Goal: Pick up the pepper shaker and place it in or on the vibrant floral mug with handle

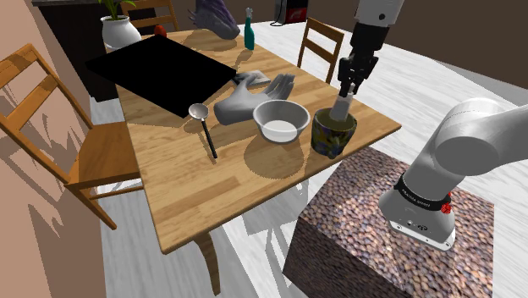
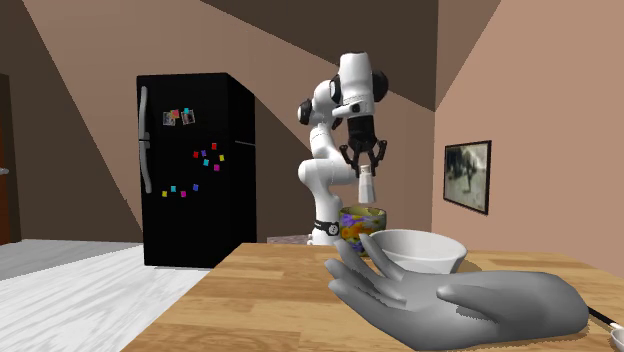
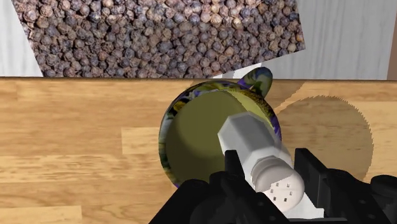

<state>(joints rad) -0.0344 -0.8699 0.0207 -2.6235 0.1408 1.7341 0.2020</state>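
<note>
Logging jaws of my gripper (image 1: 345,91) pinched on the white pepper shaker (image 3: 259,151) near its cap, shaker tilted, base hanging just over the mouth of the floral mug (image 3: 186,137) on the table (image 1: 195,195).

Mug (image 2: 361,221) half hidden behind bowl (image 2: 412,250); fridge magnets (image 2: 181,116) too small to read.

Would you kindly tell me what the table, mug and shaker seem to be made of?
Table: wood, matte, visible plank grain. Mug: likely glazed ceramic, judging by its glossy floral outside and plain olive inside. Shaker: plain white, smooth; material unclear, perhaps plastic or ceramic.
</note>
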